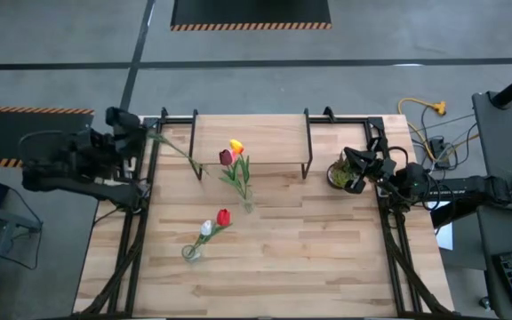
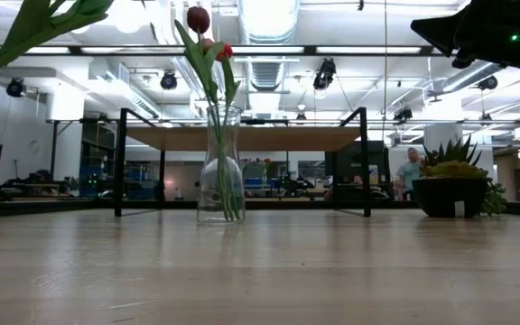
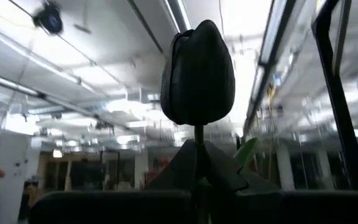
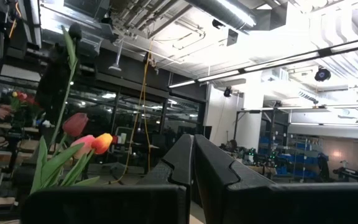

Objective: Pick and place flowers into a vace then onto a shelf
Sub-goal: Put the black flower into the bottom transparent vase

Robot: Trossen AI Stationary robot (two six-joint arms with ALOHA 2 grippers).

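Flowers, high view: three tulips (image 1: 233,153), one maroon, one pink and one orange-yellow, stand in a clear glass vase (image 1: 246,203) near the table centre, just in front of the shelf (image 1: 252,135), which sits at the 12 o'clock edge of the table (image 1: 327,258). A second glass vase (image 1: 190,252) at 7 o'clock from centre holds a red and a white tulip (image 1: 215,222). The left gripper (image 1: 140,133), at the 10 o'clock corner, is clenched on a long-stemmed tulip (image 1: 180,153) whose stem reaches toward the shelf. The right gripper (image 1: 356,173), at 3 o'clock, is clenched with nothing in it, beside a small potted plant (image 1: 338,174). Low view: the centre vase (image 2: 220,167) stands upright before the shelf (image 2: 242,137); the potted plant (image 2: 454,181) stands at 3 o'clock. Left wrist view: a dark tulip head (image 3: 197,74) rises on its stem from between the closed fingers (image 3: 219,168). Right wrist view: the fingers (image 4: 216,168) are pressed together, empty; the three tulips (image 4: 89,140) show beyond.
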